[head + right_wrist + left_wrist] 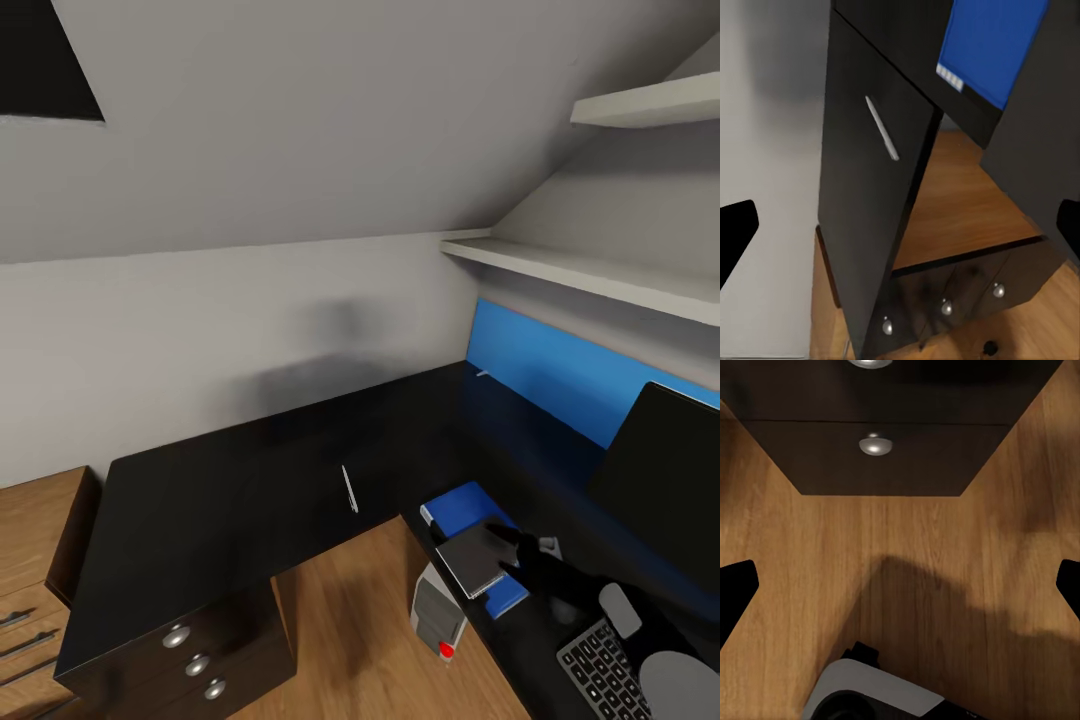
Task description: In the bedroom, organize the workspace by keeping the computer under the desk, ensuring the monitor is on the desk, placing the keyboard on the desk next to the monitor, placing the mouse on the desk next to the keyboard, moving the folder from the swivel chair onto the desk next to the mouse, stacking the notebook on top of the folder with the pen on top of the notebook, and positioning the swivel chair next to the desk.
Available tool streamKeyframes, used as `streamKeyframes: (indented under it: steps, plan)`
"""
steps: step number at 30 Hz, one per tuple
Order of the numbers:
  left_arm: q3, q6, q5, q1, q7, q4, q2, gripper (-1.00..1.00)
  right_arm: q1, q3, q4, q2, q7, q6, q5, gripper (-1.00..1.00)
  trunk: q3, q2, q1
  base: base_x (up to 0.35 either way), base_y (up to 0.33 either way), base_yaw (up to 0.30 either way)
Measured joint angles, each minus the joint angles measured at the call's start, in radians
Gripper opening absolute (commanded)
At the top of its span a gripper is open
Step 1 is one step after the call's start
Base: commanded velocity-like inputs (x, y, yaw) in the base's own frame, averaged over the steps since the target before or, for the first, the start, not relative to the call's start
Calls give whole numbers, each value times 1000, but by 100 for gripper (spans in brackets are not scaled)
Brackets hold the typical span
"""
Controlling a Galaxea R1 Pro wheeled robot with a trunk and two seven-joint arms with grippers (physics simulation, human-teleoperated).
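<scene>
The keyboard (pixel 607 668) lies nearest on the black desk (pixel 220 500), a grey mouse (pixel 620 608) just beyond it. The right gripper (pixel 510 551) is open over the grey notebook (pixel 474 558), which rests on the blue folder (pixel 470 520). Under the desk edge stands the computer (pixel 438 612). The pen (pixel 349 489) lies further along the desk, apart from the folder. The monitor (pixel 665 480) stands at the right. The left gripper's (pixel 900 585) fingers are spread wide above the wood floor (pixel 907 555).
</scene>
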Motion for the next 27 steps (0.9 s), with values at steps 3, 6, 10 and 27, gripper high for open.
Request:
streamKeyframes:
  steps: [3, 6, 10, 27]
  plan:
    - [0, 0, 0, 0, 0, 0, 0, 100, 0, 19, -14, 9, 1, 0, 1, 100, 0, 0, 0, 0, 0, 0]
    - [-1, 0, 0, 0, -1, 0, 0, 100, 0, 35, -22, 14, 0, 0, 2, 100, 0, 0, 0, 0, 0, 0]
    - [0, 0, 0, 0, -1, 0, 0, 100, 0, 53, -26, 17, -4, -1, 7, 100, 0, 0, 0, 0, 0, 0]
    - [0, 1, 0, 0, -2, 2, 0, 100, -1, 273, -308, 160, -306, -68, 49, 100, 0, 0, 0, 0, 0, 0]
